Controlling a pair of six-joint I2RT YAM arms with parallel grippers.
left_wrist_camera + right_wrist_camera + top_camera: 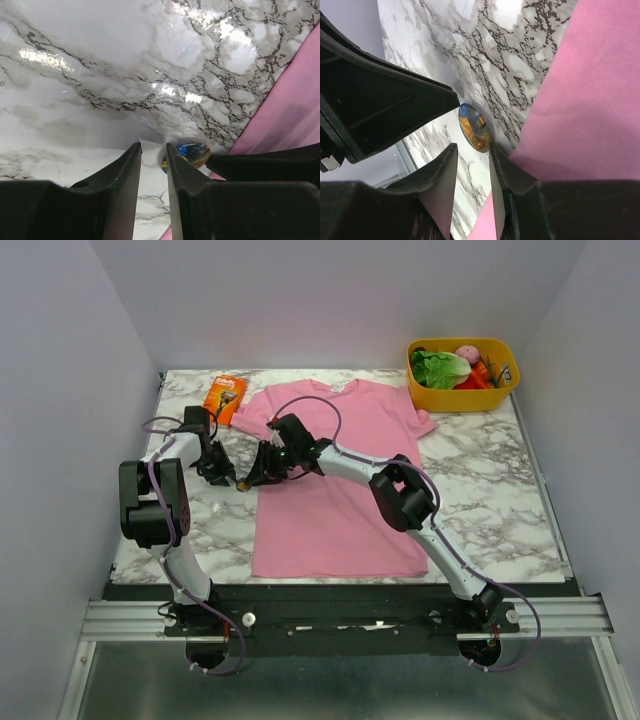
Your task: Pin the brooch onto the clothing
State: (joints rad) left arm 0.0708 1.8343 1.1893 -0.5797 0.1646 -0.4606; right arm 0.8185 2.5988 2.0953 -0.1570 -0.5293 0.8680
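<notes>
The brooch (194, 152) is a small round disc with a blue and orange face. It sits on the marble just off the left edge of the pink T-shirt (335, 475). In the top view it (243, 485) lies between the two grippers. My left gripper (152, 148) is slightly open with nothing between its fingers; the brooch lies just beyond its right finger. My right gripper (472, 149) is also narrowly open and empty. The brooch (473, 128) appears tilted at the tip of its right finger, against the left gripper's finger (395, 107).
An orange rectangular package (225, 397) lies at the back left, beside the shirt's sleeve. A yellow bin (460, 395) with toy vegetables stands at the back right. The marble table's left edge (135, 502) is close to the left arm.
</notes>
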